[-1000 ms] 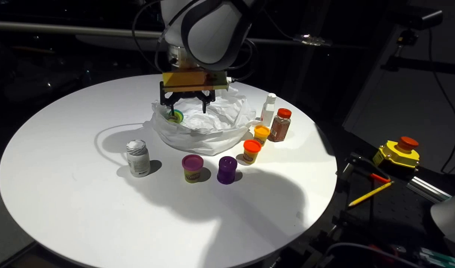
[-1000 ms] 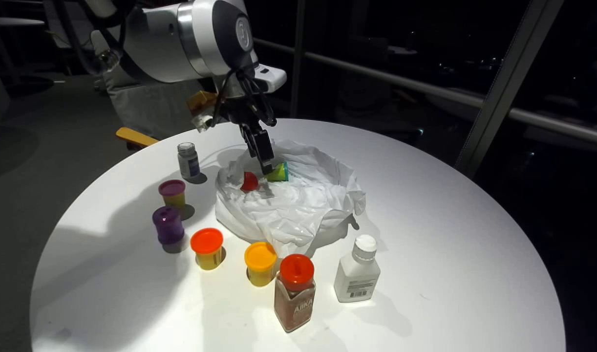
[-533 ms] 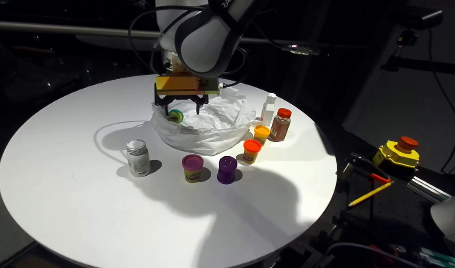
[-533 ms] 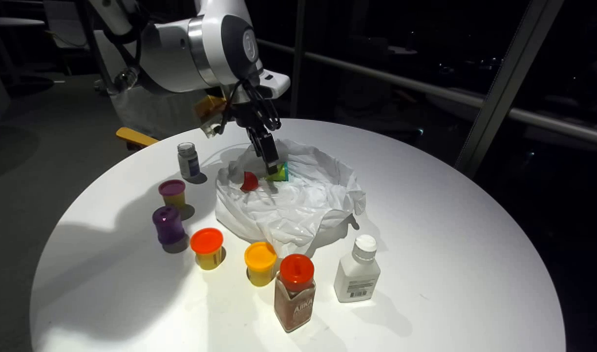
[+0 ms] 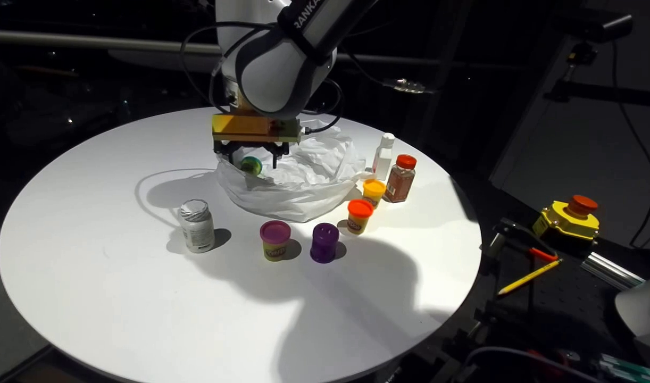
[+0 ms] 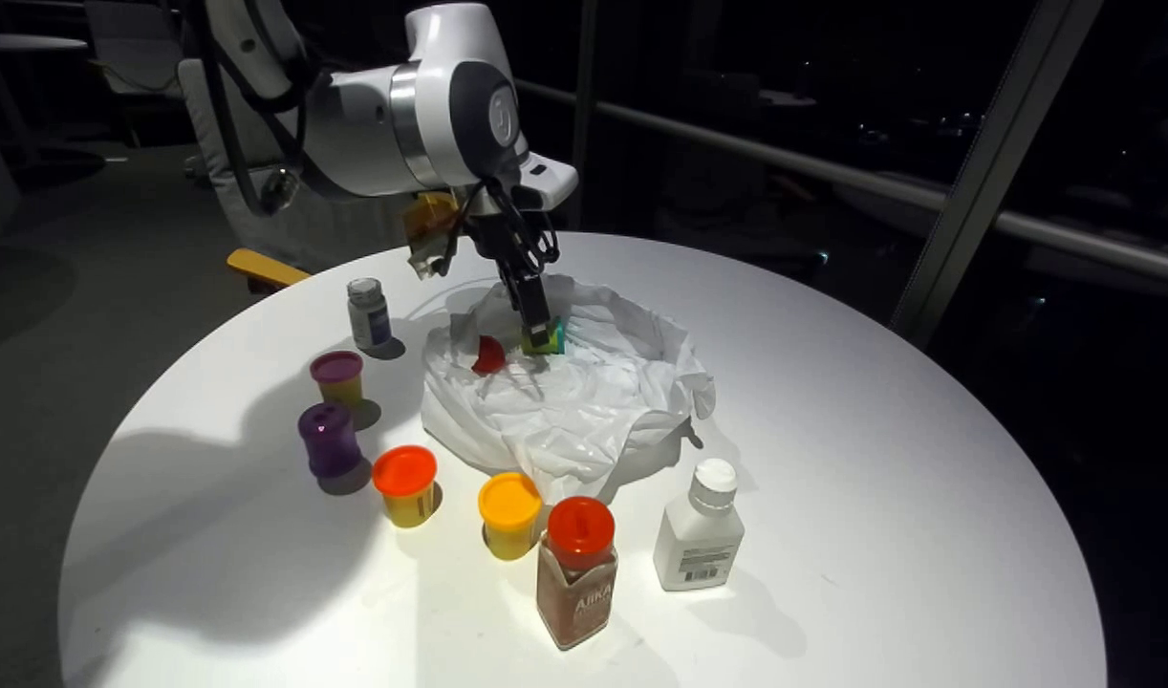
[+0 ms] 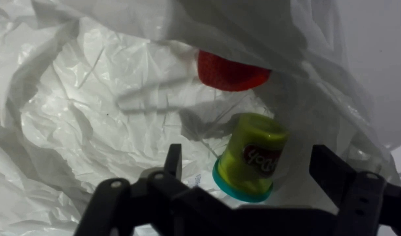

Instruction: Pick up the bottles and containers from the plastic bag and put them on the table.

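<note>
A yellow-green jar with a teal lid [image 7: 253,164] lies tilted inside the white plastic bag [image 7: 72,108], between my gripper's [image 7: 246,147] spread fingers, touching neither as far as I can tell. Beside it is a red thing [image 7: 231,73], partly covered by a bag fold. In both exterior views the gripper points down into the bag. On the white table [image 5: 117,303] stand a grey-white bottle [image 5: 198,229], a pink-lidded jar [image 5: 275,242], a purple container [image 5: 324,244], a red-lidded jar [image 5: 359,218], an orange-lidded jar [image 5: 374,191], a brown red-capped bottle [image 5: 399,183] and a white bottle [image 5: 382,158].
The crumpled bag rim rises around the jar, with one fold overhanging the red thing. Beyond the table's edge sit a yellow-and-red device [image 5: 567,221] and a yellow pencil [image 5: 530,277]. A metal rail [image 6: 775,158] runs behind the table.
My gripper has come down and shifted left in an exterior view, lower and slightly right in an exterior view from elsewhere, closing in on the green jar. The jars and bottles have stayed put.
</note>
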